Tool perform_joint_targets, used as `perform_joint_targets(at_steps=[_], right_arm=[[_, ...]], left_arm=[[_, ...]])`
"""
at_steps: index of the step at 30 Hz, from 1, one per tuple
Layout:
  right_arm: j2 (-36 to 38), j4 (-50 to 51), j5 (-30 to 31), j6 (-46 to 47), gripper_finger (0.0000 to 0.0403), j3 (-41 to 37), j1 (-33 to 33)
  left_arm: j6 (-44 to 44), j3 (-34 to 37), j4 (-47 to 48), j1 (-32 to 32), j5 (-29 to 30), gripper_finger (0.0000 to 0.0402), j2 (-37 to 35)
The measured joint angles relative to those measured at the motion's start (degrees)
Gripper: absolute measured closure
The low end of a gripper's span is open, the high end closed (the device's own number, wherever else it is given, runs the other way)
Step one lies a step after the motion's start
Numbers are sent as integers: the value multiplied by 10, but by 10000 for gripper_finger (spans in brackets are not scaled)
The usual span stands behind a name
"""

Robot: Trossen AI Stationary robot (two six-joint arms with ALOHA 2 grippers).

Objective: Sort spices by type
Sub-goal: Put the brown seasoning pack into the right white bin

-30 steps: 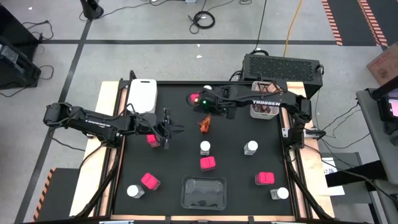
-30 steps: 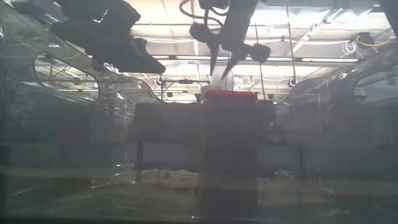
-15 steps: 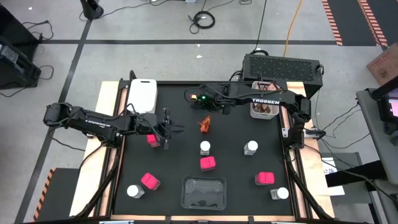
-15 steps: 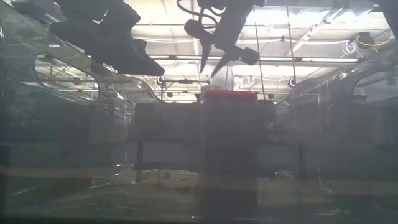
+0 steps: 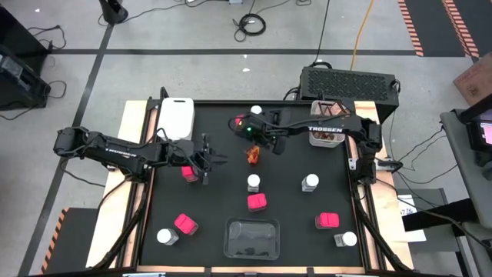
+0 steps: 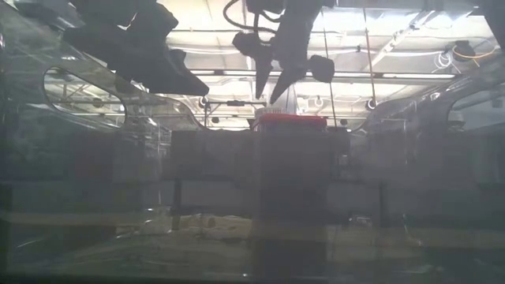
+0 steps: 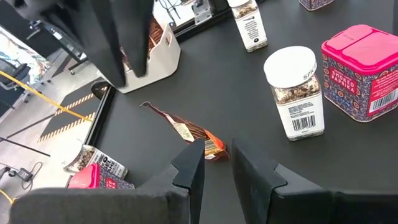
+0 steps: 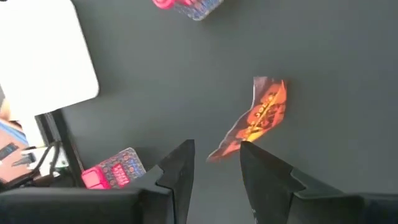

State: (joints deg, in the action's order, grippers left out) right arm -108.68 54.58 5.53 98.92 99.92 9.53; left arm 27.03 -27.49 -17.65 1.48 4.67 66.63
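Black tabletop amid grey cabled floor

A black table is seen from above. On it, pink boxes are spread about, and small jars with white lids are stood among them. An orange packet is laid near the middle. A white tray and a clear tray are set at opposite edges.

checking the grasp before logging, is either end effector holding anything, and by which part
Nothing is held. The left end effector and right end effector both show empty gaps, the right one near the orange packet.
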Motion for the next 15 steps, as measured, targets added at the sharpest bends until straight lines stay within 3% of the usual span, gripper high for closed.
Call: perform_joint_targets(at_steps=[7,15], right_arm=[[-35,-9,-27,7,277,0,-6],[-39,-10,-11,38,277,0,-6]], left_arm=[[0,0,2,0,0,317,0],[0,0,3,0,-2,317,0]])
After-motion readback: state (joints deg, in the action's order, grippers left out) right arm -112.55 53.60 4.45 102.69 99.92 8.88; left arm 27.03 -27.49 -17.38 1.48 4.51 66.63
